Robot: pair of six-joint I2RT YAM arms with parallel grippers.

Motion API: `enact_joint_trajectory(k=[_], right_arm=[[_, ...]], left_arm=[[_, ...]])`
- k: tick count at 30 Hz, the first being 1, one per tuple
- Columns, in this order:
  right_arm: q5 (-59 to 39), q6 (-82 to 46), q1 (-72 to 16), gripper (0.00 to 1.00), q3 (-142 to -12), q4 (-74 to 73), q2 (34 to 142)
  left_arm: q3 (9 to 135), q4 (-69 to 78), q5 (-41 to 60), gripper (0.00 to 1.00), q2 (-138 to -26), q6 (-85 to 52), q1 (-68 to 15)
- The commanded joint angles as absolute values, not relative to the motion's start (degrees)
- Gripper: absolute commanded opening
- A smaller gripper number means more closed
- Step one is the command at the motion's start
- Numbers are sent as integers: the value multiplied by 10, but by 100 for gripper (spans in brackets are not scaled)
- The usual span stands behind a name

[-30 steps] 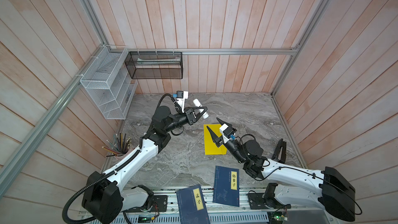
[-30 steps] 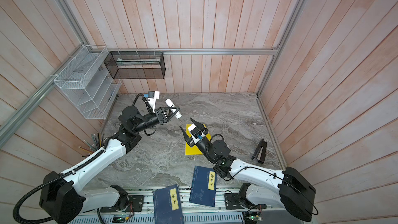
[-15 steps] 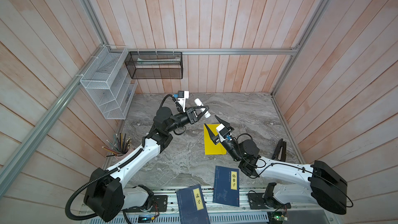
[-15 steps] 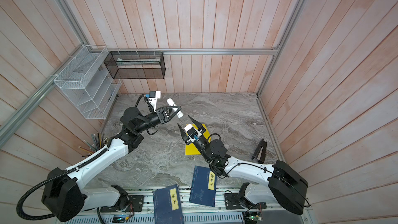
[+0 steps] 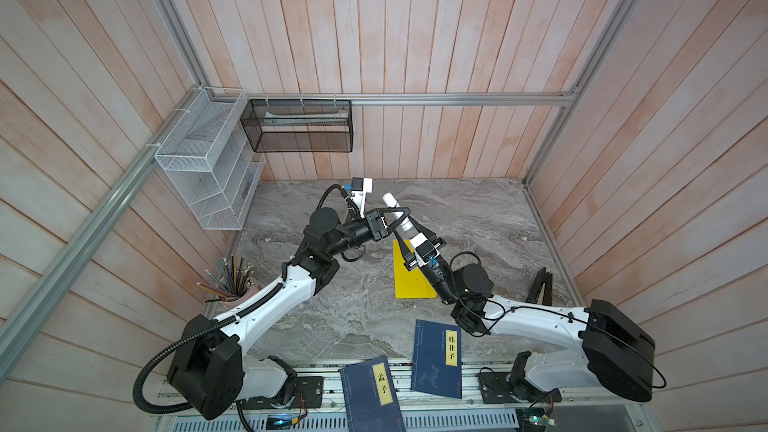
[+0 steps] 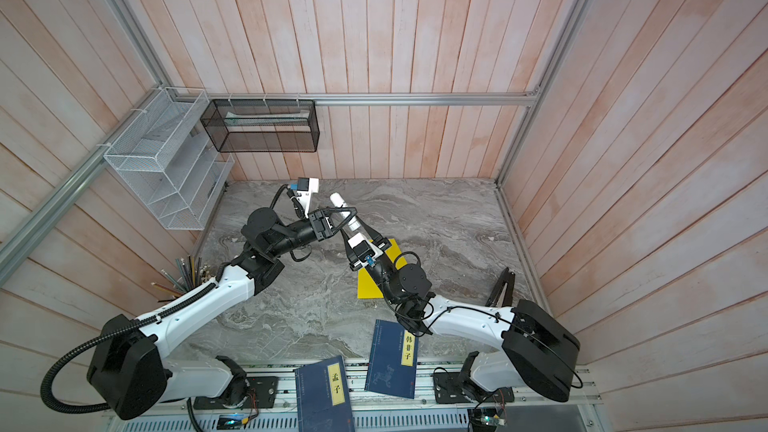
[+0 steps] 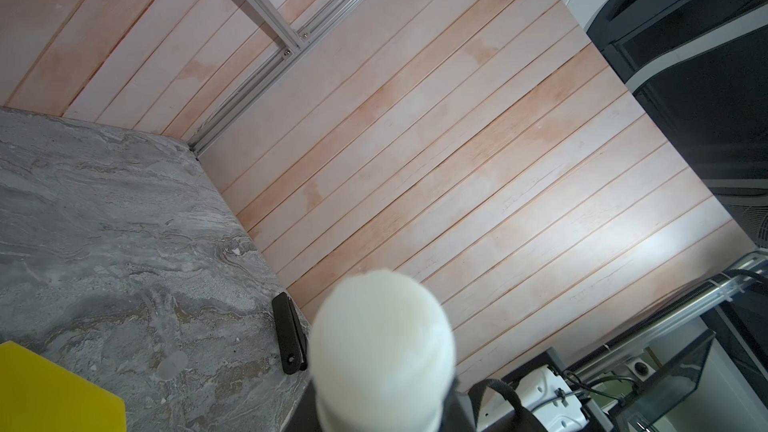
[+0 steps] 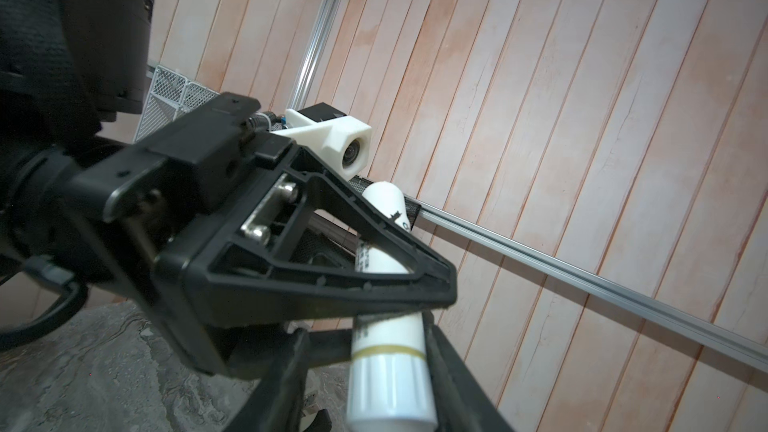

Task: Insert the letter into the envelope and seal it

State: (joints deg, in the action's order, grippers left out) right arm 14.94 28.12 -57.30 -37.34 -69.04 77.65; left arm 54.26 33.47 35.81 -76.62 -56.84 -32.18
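The yellow envelope (image 5: pixel 409 282) (image 6: pixel 369 286) lies flat on the marble table, and one corner of it shows in the left wrist view (image 7: pixel 50 392). The letter is out of view. My left gripper (image 5: pixel 405 217) (image 6: pixel 353 216) hovers above the table behind the envelope, shut on the middle of a white glue-stick tube (image 5: pixel 390 200) (image 7: pixel 382 351). My right gripper (image 5: pixel 412 230) (image 8: pixel 365 342) reaches up from the envelope with its jaws round the tube's capped end (image 8: pixel 388 384). One finger touches the cap and the other stands off with a gap.
Two dark blue books (image 5: pixel 438 357) (image 5: pixel 372 392) lie at the table's front edge. A cup of pencils (image 5: pixel 232 288) stands at the left. A white wire rack (image 5: pixel 208 176) and a black mesh basket (image 5: pixel 299 126) hang on the walls. A black clip-like object (image 5: pixel 540 288) lies at the right wall.
My right gripper has risen from over the envelope toward the tube held by the left gripper, and its jaws have narrowed around the capped end. The left arm has shifted slightly right.
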Motion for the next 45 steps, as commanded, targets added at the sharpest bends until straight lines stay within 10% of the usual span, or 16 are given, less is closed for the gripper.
enact_joint_trajectory(k=[1,19,29,45], right_arm=[[161,296,-574,42,-391,-709,786],[191,323,-563,8,-413,-669,796],[181,293,-560,2,-396,-650,758],[152,252,-557,1,-375,-598,708]], left_arm=[[537,360,371,0,-770,-571,-329],[553,352,394,0,-776,-572,-335],[550,353,391,38,-773,-574,-332],[537,383,378,47,-760,-593,-313]])
